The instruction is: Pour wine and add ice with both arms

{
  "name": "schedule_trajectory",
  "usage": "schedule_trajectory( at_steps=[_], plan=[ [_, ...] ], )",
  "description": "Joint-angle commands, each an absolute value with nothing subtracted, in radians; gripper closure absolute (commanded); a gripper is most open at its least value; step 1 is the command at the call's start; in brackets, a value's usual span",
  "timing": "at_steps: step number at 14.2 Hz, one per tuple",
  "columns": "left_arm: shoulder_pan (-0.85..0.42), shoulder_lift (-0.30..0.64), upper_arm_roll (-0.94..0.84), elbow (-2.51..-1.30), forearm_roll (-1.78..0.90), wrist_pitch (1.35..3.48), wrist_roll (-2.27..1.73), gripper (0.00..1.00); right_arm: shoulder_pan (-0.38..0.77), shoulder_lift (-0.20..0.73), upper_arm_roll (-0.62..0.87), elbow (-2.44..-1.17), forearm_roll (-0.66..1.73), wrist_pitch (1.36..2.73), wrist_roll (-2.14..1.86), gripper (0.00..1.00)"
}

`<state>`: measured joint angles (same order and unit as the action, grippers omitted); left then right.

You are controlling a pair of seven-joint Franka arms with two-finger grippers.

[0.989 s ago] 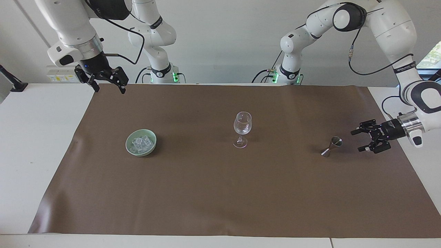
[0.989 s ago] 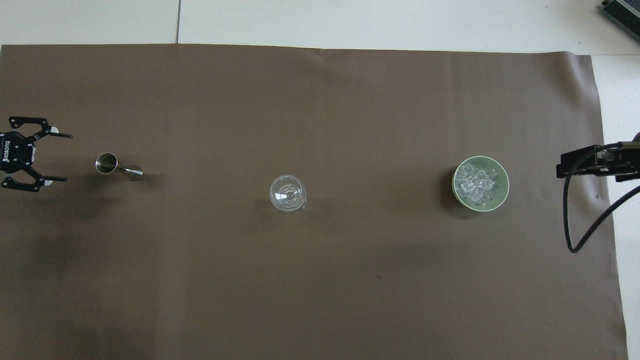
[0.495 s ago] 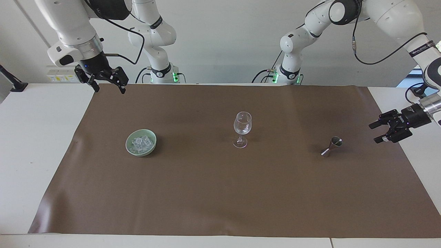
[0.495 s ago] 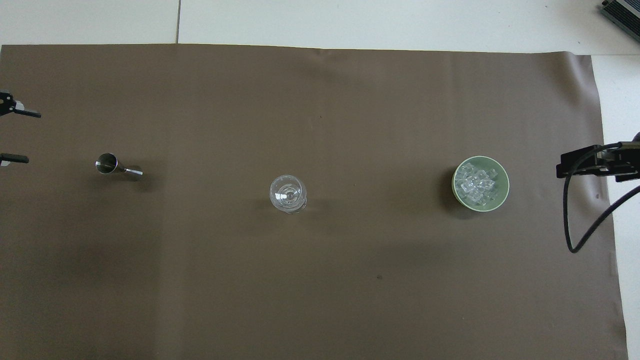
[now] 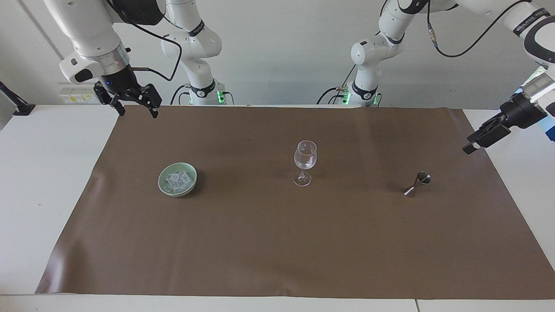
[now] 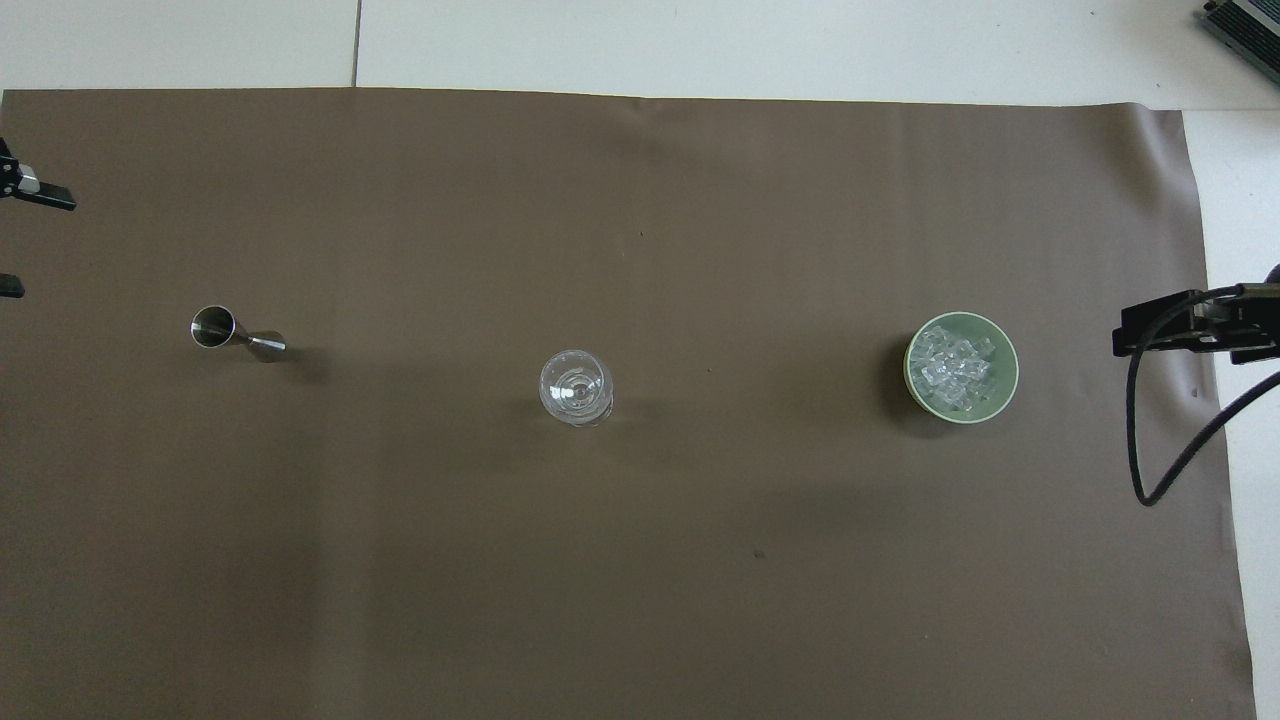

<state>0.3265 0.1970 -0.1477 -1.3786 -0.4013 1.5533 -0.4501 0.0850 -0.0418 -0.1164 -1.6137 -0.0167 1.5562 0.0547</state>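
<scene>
A clear stemmed glass stands upright mid-mat, also in the overhead view. A pale green bowl holds the ice toward the right arm's end; the bowl and ice show from above. A small steel jigger stands toward the left arm's end, also seen from above. My left gripper is open, empty and raised over the mat's edge at the left arm's end; its fingertips show from above. My right gripper is open, empty and waits over the mat's edge at the right arm's end.
A brown mat covers most of the white table. The arm bases stand at the table's edge nearest the robots. A black cable hangs from the right arm at its end of the mat.
My left gripper has drawn away from the jigger, rising and moving out toward the left arm's end of the mat. The right arm, glass, bowl and jigger have not moved.
</scene>
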Motion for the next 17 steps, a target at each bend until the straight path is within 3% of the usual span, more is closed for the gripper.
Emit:
schedule_trajectory(
  at_steps=[1, 3, 5, 10, 17],
  plan=[
    [0.212, 0.14, -0.084, -1.394, -0.33, 1.56, -0.343, 0.0, 0.074, -0.058, -0.114, -1.632, 0.009, 1.568, 0.038, 0.0],
    [0.137, 0.1, -0.068, -1.396, -0.272, 1.583, -0.189, 0.0, 0.072, -0.058, -0.114, -1.634, 0.009, 1.568, 0.04, 0.0],
    [-0.005, 0.066, 0.062, -1.408, -0.241, 1.571, -0.111, 0.0, 0.072, -0.058, -0.114, -1.634, 0.009, 1.568, 0.038, 0.0],
    [-0.124, 0.0, 0.17, -1.431, -0.138, 1.48, 0.153, 0.0, 0.072, -0.058, -0.114, -1.632, 0.009, 1.568, 0.038, 0.0],
    [-0.117, -0.024, 0.201, -1.436, -0.081, 1.362, 0.354, 0.0, 0.072, -0.058, -0.114, -1.632, 0.009, 1.568, 0.038, 0.0]
  ],
)
